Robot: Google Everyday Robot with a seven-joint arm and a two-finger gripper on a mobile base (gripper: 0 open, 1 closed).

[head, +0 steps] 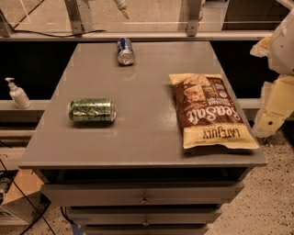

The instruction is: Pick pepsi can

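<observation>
Pepsi can (125,50) lying on its side near far edge of the table (147,137), left of centre. Pincer (272,114) off the right edge, beside chip bag (209,110); wide open. Green can (92,110) near left edge

pepsi can (125,50) lies at the back of the surface (147,133), other soda can (92,110) front left, Sea Salt chip bag (209,110) on the right, gripper (122,9) up beside the chip bag.

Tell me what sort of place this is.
Likely an office or lab corner: a grey drawer cabinet holding a pepsi can and chip bag, a glass partition behind, a pump bottle beside it. The gripper hangs at the right edge.
</observation>
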